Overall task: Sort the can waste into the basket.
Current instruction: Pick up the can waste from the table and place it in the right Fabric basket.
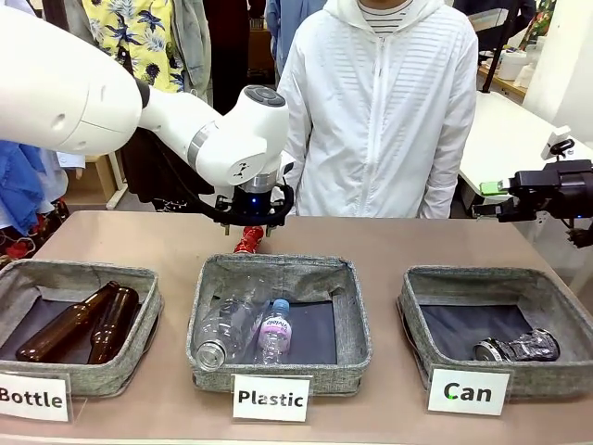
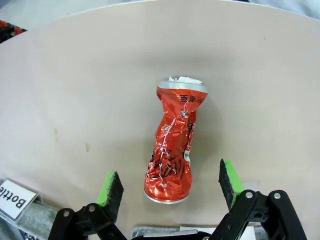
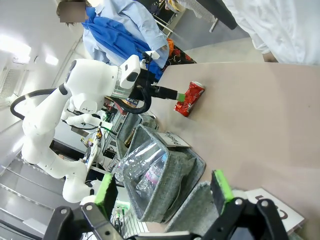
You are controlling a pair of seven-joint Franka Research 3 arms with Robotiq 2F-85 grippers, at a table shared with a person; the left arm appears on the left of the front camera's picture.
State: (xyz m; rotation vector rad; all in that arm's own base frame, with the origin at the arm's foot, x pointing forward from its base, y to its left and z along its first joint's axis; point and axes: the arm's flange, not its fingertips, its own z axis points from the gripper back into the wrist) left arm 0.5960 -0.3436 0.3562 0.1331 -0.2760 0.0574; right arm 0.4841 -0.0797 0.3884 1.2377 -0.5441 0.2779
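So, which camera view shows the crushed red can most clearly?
The left wrist view: the red can is whole and close, framed by the open left gripper. The front view shows just a bit of it under that gripper; the right wrist view shows it small and far off.

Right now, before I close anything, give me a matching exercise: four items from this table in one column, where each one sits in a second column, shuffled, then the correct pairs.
Things
1. red can
2. silver can
3. brown bottles
4. clear plastic bottles

Places
A. inside the Plastic basket, the middle one
B. on the bare table, under the open left gripper
C. inside the Can basket
D. inside the Bottle basket

Pairs: 1-B; 2-C; 3-D; 4-A
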